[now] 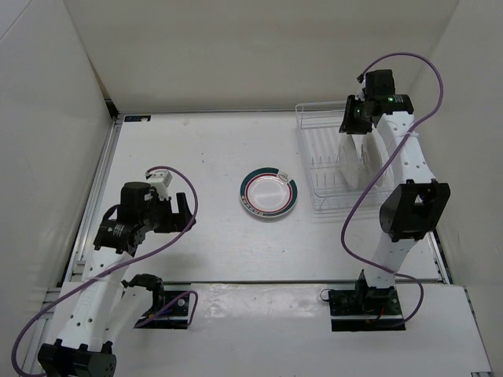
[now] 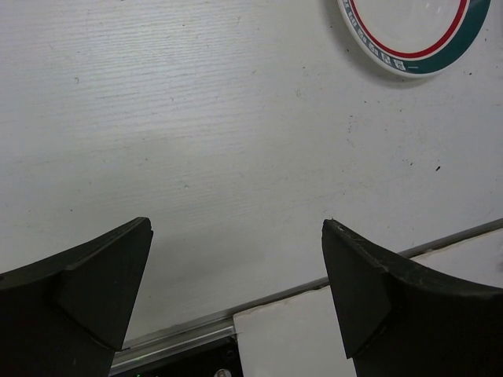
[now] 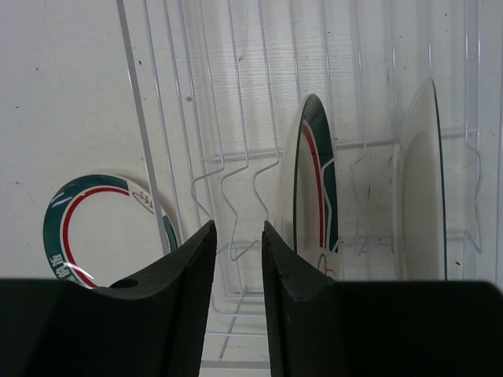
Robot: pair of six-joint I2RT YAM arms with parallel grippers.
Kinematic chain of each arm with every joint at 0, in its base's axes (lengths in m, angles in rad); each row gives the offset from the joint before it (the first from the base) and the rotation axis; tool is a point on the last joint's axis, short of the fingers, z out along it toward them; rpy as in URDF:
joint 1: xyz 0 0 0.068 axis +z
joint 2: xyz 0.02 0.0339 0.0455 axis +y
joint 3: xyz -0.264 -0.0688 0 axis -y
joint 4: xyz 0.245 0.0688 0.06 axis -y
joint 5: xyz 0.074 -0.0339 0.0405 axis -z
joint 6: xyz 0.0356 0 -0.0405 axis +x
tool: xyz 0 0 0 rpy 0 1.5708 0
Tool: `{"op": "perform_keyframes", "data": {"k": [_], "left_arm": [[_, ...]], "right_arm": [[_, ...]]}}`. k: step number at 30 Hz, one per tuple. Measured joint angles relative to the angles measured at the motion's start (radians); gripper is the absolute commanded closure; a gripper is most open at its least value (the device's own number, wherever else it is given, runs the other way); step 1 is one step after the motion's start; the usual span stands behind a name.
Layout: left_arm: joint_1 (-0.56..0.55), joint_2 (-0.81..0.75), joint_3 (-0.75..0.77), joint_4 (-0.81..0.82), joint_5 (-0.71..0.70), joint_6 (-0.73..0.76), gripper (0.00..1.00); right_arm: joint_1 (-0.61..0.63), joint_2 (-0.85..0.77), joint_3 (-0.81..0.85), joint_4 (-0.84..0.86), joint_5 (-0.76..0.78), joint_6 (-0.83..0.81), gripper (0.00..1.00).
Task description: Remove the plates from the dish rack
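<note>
I see the right gripper [image 3: 237, 229] hanging over the far end of the rack [image 1: 314, 126]; its fingers [image 3: 185, 306] stand narrow, with only a slim gap between them; through that gap I see nothing but rack wire and table, so they hold nothing. Just to the right of the right-hand finger, in the wrist view, a ringed plate [image 3: 316, 181] stands on edge among the prongs, showing its green band and red line; the finger overlaps its lower edge in that view, and I cannot tell whether the two touch. Further right a second plate [image 3: 420, 188] stands upright too, pale with a thin dark rim, apart from the first; from above both sit in the near half of the rack, side by side.

A third plate [image 1: 269, 192] lies flat and face up on the table [image 1: 196, 149], left of the rack and apart from it, roughly midway between the two arms.

The left gripper [image 2: 237, 228] hovers well above bare table on the left side, well apart from the rack; its fingers [image 2: 94, 290] are spread wide with nothing between them and nothing touching them; the flat plate's rim shows at the top right of that wrist view, well clear of both fingertips.
</note>
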Motion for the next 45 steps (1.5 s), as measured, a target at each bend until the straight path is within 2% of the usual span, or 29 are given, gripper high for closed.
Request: {"op": "perform_keyframes", "data": {"k": [8, 23, 33, 40, 45], "left_arm": [[0.000, 0.006, 0.000, 0.000, 0.002, -0.003, 0.00], [0.000, 0.013, 0.000, 0.000, 0.006, -0.006, 0.00], [0.000, 0.013, 0.000, 0.000, 0.006, -0.006, 0.00], [0.000, 0.013, 0.000, 0.000, 0.006, -0.006, 0.00], [0.000, 0.014, 0.000, 0.000, 0.006, -0.006, 0.00]], "right_arm": [[-0.027, -0.004, -0.046, 0.018, 0.003, 0.006, 0.56], [-0.048, -0.127, -0.127, 0.087, 0.028, 0.028, 0.55], [-0.048, -0.126, -0.245, 0.112, 0.014, 0.034, 0.58], [-0.048, -0.121, -0.249, 0.119, 0.013, 0.035, 0.60], [-0.048, -0.104, -0.249, 0.118, 0.015, 0.034, 0.67]]}}
